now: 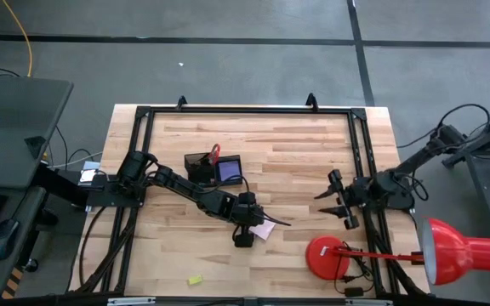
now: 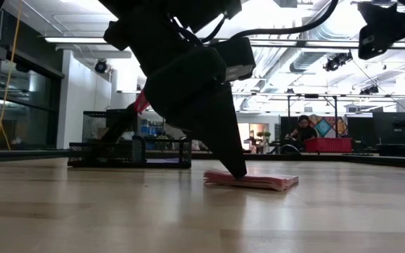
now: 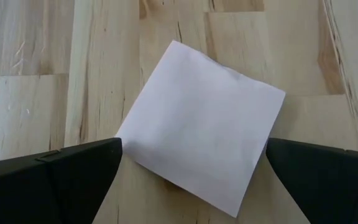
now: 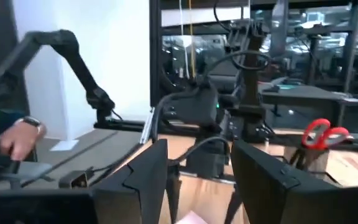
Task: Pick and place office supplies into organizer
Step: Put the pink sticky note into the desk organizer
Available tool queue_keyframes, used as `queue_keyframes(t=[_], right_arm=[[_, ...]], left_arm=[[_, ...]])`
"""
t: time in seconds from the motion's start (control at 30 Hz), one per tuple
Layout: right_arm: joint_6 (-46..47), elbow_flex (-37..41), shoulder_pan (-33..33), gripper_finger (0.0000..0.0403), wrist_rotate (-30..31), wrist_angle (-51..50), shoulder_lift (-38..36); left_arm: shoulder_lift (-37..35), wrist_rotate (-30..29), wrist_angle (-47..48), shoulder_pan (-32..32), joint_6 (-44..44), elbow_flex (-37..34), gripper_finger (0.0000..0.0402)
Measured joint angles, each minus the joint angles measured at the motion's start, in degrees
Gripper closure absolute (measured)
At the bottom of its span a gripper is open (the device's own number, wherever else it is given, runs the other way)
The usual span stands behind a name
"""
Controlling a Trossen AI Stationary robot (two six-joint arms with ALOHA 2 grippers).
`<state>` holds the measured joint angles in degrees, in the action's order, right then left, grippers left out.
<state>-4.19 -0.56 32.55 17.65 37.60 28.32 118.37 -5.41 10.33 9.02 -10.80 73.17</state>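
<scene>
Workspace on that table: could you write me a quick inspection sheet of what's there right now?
Surface: wooden table, black frame round it.
Job's things: pink note pad flat on the wood; organizer holding red-handled scissors and a blue-purple pad; small yellow piece near the front edge.
Clutter: red desk lamp.
Tools: left tool open, over the pink pad; right tool waiting at the right side, open.
Cables: dark leads by the lamp base.
Surroundings: person seated far behind.

A robotics lab, open-plan: bare concrete floor (image 1: 253, 72) around the wooden tabletop (image 1: 296, 149), exposed ceiling ducts (image 2: 315, 60) and strip lights overhead, rows of workbenches behind, a person (image 2: 303, 130) seated at one, another robot arm (image 4: 73, 56) nearby.
</scene>
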Motion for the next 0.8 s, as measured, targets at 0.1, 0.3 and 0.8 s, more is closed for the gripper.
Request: queue_keyframes(t=[0.1, 0.3, 0.8], right_arm=[[0.2, 0.0, -2.2, 0.0233, 0.2, -1.3, -0.7], [-0.7, 0.0, -3.4, 0.0233, 8.7, -2.5, -0.7], [-0.8, 0.0, -3.4, 0.0233, 12.2, -9.6, -0.6]], left_arm=[[0.0, 0.0, 0.0, 0.0, 0.0, 0.0, 0.001], [-0.1, 1.2, 0.2, 0.0, 0.0, 0.0, 0.001], [-0.2, 1.2, -0.1, 1.8, 11.7, 0.0, 0.001]])
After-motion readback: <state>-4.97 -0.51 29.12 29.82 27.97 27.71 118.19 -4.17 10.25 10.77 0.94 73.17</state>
